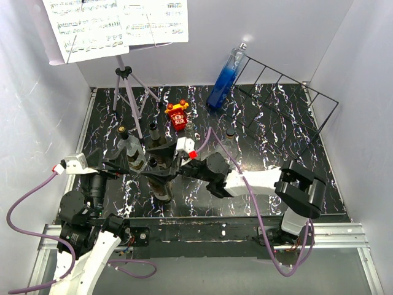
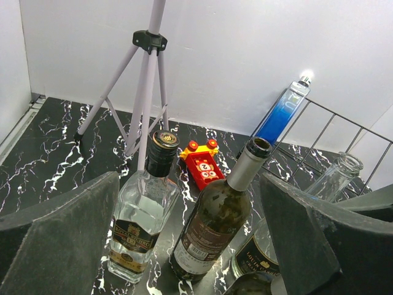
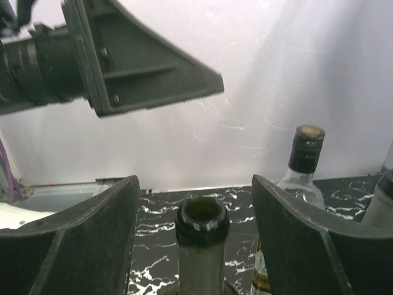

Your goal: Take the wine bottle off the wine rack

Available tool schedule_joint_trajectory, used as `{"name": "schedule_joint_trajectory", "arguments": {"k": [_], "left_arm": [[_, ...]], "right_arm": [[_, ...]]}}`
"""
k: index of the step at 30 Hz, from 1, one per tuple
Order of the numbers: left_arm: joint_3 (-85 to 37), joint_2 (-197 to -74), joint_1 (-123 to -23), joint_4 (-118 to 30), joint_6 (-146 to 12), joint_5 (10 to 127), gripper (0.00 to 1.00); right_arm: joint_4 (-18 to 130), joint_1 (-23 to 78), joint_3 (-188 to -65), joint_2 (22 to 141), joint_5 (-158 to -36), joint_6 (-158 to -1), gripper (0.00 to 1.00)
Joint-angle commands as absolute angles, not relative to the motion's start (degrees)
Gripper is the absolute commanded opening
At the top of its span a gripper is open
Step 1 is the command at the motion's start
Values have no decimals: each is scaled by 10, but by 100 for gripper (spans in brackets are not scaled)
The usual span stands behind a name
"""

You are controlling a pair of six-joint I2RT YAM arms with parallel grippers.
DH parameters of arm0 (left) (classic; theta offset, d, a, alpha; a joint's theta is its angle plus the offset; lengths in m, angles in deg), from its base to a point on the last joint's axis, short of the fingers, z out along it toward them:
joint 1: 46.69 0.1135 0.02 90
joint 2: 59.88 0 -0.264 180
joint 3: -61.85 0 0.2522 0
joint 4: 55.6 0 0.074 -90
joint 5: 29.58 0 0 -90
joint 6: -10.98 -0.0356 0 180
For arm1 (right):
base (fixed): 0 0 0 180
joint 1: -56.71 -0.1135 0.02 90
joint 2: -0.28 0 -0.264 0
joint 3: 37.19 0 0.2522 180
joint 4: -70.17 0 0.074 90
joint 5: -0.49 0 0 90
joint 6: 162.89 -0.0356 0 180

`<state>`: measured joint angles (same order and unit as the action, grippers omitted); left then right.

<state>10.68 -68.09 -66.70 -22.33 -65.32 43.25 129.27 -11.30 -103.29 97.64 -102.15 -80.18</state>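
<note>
The black wire wine rack (image 1: 276, 70) stands at the back right and also shows in the left wrist view (image 2: 344, 118). A blue bottle (image 1: 226, 78) leans against its left end. A dark wine bottle with an open mouth (image 3: 199, 224) stands upright on the table between the fingers of my right gripper (image 3: 195, 190), which is open with a gap on both sides of the neck. In the top view this gripper (image 1: 171, 163) is left of the table's middle. My left gripper (image 2: 189, 178) is open and empty, just left of it (image 1: 132, 163).
Several upright bottles crowd the middle: a clear whisky bottle (image 2: 144, 215), a dark bottle with a silver capsule (image 2: 218, 221) and a clear open bottle (image 2: 334, 178). A red toy (image 1: 177, 114) and a tripod music stand (image 1: 126, 80) are at the back.
</note>
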Motion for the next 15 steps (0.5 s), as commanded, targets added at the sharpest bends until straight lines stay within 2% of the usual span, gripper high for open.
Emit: {"name": "schedule_joint_trajectory", "arguments": {"k": [1, 10, 15], "left_arm": [[108, -692, -669, -219, -654, 441, 98], [109, -693, -669, -220, -654, 443, 98], [109, -693, -669, -220, -654, 446, 98]], "right_arm": [[1396, -116, -1031, 921, -1001, -791, 82], [1278, -116, -1027, 834, -973, -757, 88], [1001, -109, -1110, 749, -898, -731, 87]]}}
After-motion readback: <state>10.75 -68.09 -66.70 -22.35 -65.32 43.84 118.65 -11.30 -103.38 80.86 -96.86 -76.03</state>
